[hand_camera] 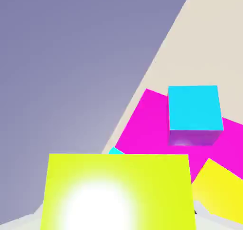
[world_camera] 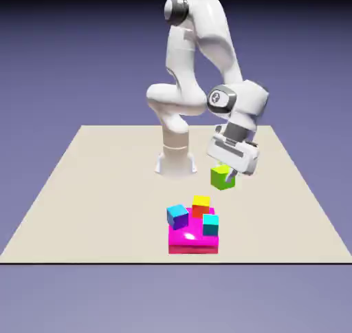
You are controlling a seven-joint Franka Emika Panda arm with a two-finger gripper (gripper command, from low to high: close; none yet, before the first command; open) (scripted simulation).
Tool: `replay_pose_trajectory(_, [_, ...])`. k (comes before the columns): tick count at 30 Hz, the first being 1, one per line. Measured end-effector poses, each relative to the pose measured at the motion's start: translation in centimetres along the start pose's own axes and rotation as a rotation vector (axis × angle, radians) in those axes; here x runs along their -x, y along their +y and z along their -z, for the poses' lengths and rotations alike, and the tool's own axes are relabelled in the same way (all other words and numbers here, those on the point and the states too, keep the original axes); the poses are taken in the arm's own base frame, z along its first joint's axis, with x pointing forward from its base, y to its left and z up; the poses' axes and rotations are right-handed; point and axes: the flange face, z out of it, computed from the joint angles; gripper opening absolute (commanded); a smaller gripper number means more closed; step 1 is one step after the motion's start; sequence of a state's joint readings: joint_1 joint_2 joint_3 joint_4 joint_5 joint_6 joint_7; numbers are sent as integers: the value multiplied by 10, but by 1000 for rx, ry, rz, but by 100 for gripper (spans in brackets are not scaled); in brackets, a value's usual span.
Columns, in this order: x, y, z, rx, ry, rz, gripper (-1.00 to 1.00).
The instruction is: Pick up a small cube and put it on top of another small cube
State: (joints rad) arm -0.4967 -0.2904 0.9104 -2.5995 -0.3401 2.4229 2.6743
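Note:
My gripper (world_camera: 226,175) is shut on a small cube (world_camera: 221,177) with a yellow top and green sides. It holds the cube tilted, just beyond the magenta block (world_camera: 193,241), toward the exterior view's right. In the hand view this cube (hand_camera: 118,191) fills the bottom and hides most of the fingers. On the magenta block sit a cyan-and-purple cube (world_camera: 177,217), a yellow-and-red cube (world_camera: 201,205) and a teal cube (world_camera: 210,224). The hand view shows the cyan-and-purple cube (hand_camera: 195,111) on the magenta block (hand_camera: 142,127) and a yellow face (hand_camera: 220,191) at lower right.
The beige table (world_camera: 103,187) spreads around the block, its front edge just past the magenta block. The robot's base (world_camera: 175,161) stands behind the held cube. In the hand view the table's edge (hand_camera: 161,58) runs diagonally against the blue-violet backdrop.

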Motion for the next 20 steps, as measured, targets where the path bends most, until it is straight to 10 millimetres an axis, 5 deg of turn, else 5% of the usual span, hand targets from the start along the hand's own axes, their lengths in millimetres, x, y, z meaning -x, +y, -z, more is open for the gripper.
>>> replay_pose_trajectory(3, [-17,16,-13,76,71,-86,-100])
replay_pose_trajectory(18, [-15,26,-78,75,72,-86,-100])
replay_pose_trajectory(19, [-15,27,-81,77,70,-86,100])
replay_pose_trajectory(20, [-15,27,-81,77,71,-86,100])
